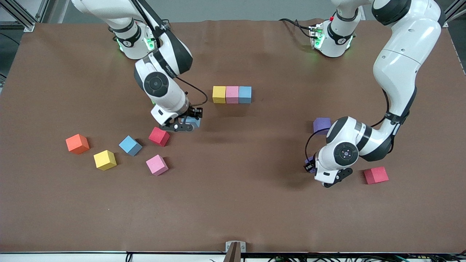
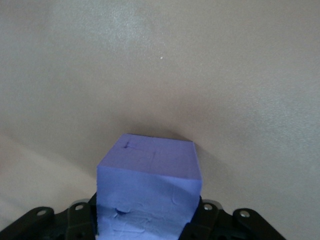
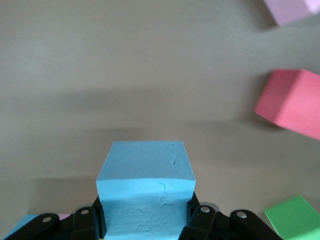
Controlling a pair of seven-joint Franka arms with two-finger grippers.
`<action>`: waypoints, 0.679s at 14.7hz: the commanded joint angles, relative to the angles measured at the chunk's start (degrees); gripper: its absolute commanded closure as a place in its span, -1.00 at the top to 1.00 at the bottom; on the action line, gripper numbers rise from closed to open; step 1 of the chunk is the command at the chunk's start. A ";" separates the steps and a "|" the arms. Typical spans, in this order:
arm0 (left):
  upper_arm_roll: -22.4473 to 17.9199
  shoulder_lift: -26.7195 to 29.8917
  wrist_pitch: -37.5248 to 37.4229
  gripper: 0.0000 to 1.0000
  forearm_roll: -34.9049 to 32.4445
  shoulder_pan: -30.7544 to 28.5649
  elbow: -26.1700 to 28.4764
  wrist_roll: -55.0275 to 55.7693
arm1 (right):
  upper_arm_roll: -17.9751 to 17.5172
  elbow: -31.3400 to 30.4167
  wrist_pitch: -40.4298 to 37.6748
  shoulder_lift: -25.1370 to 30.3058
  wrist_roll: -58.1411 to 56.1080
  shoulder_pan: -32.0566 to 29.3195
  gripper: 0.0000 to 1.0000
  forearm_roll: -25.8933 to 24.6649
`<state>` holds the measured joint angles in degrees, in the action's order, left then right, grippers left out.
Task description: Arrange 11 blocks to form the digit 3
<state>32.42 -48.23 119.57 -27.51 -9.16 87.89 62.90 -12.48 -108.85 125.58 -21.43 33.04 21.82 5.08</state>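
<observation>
The table (image 1: 233, 203) is plain matte brown. A row of three cubes reads yellow cube (image 1: 219, 94), pink cube (image 1: 232, 94), light blue cube (image 1: 245, 94). Loose cubes: orange (image 1: 77, 143), a second yellow (image 1: 105, 160), a second light blue (image 1: 130, 145), red (image 1: 159, 136), a second pink (image 1: 157, 165), purple (image 1: 322, 124), a second red (image 1: 376, 175). The black left pincer (image 2: 145, 227) carries a purple block (image 2: 148, 187); the black right pincer (image 3: 145, 225) carries a light blue block (image 3: 145, 192). A green cube (image 3: 295, 217) shows in the right wrist view. Both arms are white with black joints.
</observation>
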 commanded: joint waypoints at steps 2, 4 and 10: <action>4.12 4.63 -4.94 -0.46 0.79 -0.94 1.41 3.02 | -0.35 8.03 -1.12 -8.53 -1.05 3.66 -0.20 0.20; 7.38 5.86 -7.50 -0.46 0.96 -2.69 1.58 3.20 | -0.35 8.12 -1.13 -9.41 -0.96 5.07 -0.20 0.28; 26.27 6.65 -6.81 -0.46 -0.09 -20.53 11.85 3.37 | -0.35 6.98 -2.53 -10.55 2.90 8.24 -0.21 0.90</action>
<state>53.92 -43.24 111.20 -27.48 -24.26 94.26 66.05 -12.85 -101.84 123.87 -31.59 34.50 29.43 5.41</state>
